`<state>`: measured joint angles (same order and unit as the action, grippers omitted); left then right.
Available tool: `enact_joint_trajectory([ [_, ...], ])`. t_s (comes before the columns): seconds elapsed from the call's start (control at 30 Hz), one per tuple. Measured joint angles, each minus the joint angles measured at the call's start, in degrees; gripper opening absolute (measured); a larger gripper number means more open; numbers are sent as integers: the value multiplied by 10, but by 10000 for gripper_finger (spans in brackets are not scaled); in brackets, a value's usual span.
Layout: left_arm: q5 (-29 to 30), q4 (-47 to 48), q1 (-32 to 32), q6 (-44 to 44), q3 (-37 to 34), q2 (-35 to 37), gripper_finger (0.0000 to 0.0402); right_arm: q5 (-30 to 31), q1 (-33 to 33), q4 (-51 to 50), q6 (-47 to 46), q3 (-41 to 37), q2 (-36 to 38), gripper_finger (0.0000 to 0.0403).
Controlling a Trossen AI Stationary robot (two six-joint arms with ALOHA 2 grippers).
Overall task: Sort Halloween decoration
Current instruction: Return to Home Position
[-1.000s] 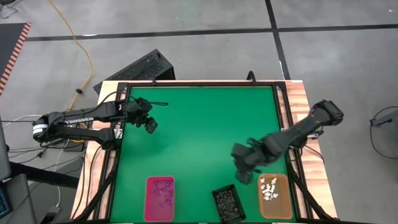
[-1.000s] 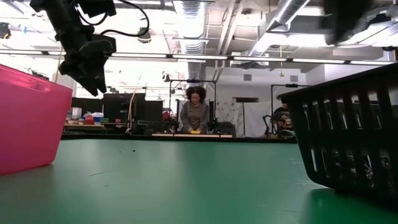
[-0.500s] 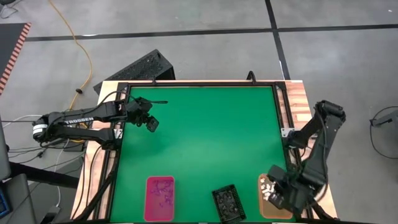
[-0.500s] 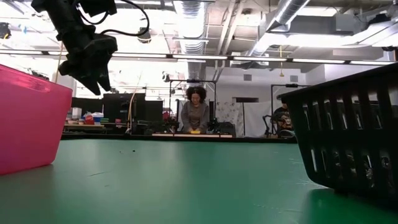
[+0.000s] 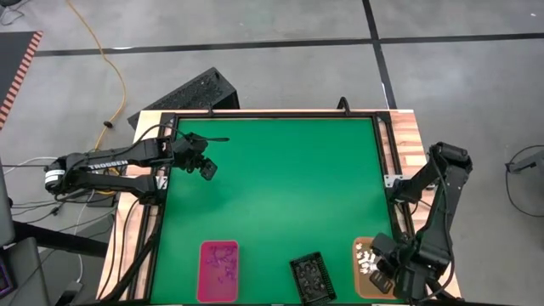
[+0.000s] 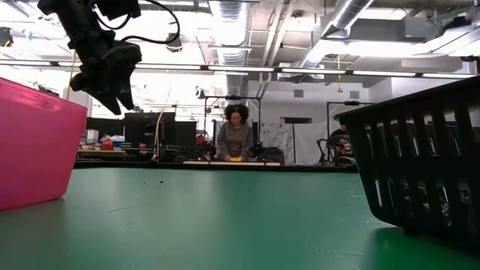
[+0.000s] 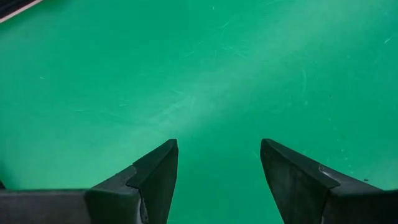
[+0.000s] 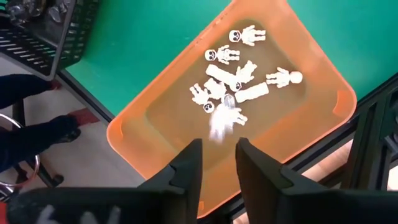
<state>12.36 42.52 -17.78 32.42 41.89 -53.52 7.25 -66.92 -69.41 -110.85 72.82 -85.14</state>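
Since a second ago the right gripper (image 5: 384, 270) has swung off the green mat (image 5: 280, 187) and now hangs over the orange tray (image 5: 363, 287). From above, its arm covers most of that tray. Its jaws stand a narrow slit apart with nothing between them. Straight beyond them, white skeletons (image 8: 239, 74) lie in a loose heap on the tray floor, clear of the jaws. One white piece nearest the jaws is a blur, and I cannot tell whether it rests or falls. Just beside the orange tray sits the black tray (image 5: 310, 279), its contents too dark to make out. Beyond that, the pink tray (image 5: 218, 270) holds purple trinkets (image 5: 223, 262). Far across the mat from the orange tray, the left gripper (image 5: 205, 168) has not shifted, its jaws wide apart and empty over bare mat. A person (image 6: 235, 135) stands in the room behind.
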Motion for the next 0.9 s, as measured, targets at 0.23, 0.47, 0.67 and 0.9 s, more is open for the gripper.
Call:
enact_joint_trajectory([
  [0.23,2,1,0,21,0,0,219,12,11,-4,4,0,3,165],
  [0.47,-42,2,0,88,0,0,219,109,103,-4,106,40,5,169],
  [0.67,-150,-103,15,56,0,29,219,127,229,16,356,132,5,162],
  [0.9,-262,-376,51,-45,0,123,219,338,289,24,700,273,8,162],
])
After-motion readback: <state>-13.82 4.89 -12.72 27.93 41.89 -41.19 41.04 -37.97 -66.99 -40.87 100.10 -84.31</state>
